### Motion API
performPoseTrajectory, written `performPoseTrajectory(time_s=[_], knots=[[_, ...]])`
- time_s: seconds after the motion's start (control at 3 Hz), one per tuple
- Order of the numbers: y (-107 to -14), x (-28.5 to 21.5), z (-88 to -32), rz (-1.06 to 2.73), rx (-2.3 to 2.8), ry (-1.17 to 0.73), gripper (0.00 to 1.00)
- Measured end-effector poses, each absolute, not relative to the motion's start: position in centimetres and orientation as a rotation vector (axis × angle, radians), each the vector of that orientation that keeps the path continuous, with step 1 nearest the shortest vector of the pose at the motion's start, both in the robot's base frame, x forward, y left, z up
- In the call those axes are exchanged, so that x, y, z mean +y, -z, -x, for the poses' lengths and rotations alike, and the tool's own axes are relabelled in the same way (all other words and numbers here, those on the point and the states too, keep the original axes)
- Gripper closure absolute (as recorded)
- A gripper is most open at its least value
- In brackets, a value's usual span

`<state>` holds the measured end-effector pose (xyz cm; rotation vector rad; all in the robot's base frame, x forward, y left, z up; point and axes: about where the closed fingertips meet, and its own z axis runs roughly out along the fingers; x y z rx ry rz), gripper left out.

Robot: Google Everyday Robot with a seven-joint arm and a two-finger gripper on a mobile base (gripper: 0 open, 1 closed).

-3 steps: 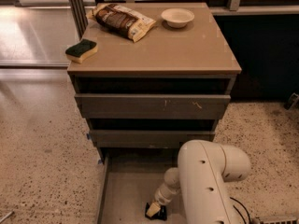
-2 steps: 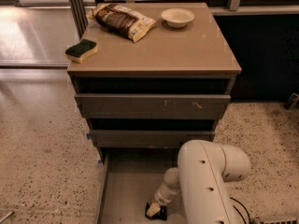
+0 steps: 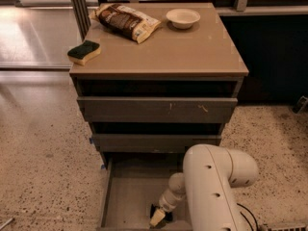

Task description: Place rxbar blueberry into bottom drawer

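The bottom drawer (image 3: 129, 195) is pulled out, its flat grey floor showing at the bottom of the camera view. My white arm reaches down into it, and my gripper (image 3: 158, 216) is low over the drawer floor near its front right part. A small dark shape sits at the gripper's tip; I cannot tell whether it is the rxbar blueberry. No navy-blue bar shows anywhere else, neither on the cabinet top nor on the drawer floor.
On the cabinet top (image 3: 192, 52) lie a brown-and-cream snack bag (image 3: 126, 21), a white bowl (image 3: 183, 18) and a green-and-yellow sponge (image 3: 83, 51). Two upper drawers (image 3: 156, 109) stand slightly out. Speckled floor surrounds the cabinet.
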<state>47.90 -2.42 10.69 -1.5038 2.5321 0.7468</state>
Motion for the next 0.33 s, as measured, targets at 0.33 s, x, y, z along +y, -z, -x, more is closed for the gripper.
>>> performPoseTrajectory(time_s=[0.33], knots=[[-10.69, -2.42, -47.9, 1.504, 2.532, -0.747, 0.0]])
